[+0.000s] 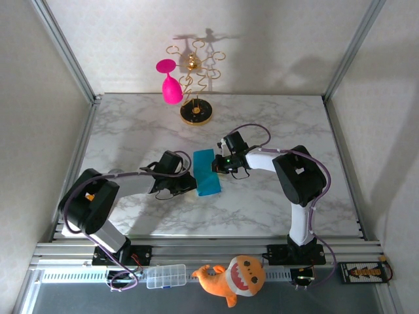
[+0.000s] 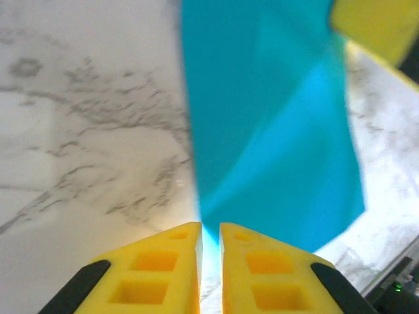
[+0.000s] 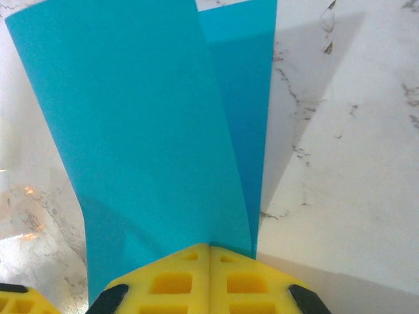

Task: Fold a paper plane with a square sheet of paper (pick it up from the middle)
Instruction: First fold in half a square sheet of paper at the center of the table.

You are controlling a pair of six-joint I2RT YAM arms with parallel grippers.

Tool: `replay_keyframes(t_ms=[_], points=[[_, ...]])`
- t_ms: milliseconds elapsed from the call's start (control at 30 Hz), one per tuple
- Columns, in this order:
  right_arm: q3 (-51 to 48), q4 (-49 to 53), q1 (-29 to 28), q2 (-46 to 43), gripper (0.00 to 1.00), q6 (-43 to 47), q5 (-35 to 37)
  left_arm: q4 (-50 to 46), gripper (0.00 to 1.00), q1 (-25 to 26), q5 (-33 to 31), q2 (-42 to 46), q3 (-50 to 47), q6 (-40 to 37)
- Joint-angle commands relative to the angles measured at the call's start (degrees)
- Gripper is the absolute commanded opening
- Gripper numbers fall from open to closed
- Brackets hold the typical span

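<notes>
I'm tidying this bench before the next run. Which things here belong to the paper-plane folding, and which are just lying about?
In use: turquoise sheet of paper, partly folded; left gripper and right gripper, the right one pinching it.
Lying about: pink goblet, gold stand, orange plush toy, clear plastic box.
</notes>
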State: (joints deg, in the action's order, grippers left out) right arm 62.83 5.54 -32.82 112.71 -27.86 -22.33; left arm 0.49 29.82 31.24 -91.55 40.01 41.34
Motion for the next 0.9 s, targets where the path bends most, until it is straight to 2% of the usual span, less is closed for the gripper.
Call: replay_keyframes(t_ms=[0, 200, 333, 533, 867], points=[[-4.9, 11.8, 2.1, 6.7, 0.0, 0.8, 14.1, 5.9, 0.16, 0.3, 3.6, 0.3, 2.6, 3.5], [-4.7, 11.7, 2.1, 7.4, 0.0, 0.7, 13.9, 7.8, 0.15, 2.9, 2.2, -7.6, 7.1, 5.5], [-4.8, 11.7, 2.1, 7.4, 0.0, 0.6, 14.0, 7.3, 0.15, 4.2, 1.7, -10.0, 6.5, 5.5], [-4.4, 11.8, 2.1, 7.8, 0.0, 0.6, 13.9, 5.0, 0.14, 4.2, 0.3, -9.5, 2.3, 3.4], [-4.6, 11.4, 2.1, 8.3, 0.0, 0.5, 14.4, 1.5, 0.14, 4.3, -0.7, -3.2, -9.3, 3.6]])
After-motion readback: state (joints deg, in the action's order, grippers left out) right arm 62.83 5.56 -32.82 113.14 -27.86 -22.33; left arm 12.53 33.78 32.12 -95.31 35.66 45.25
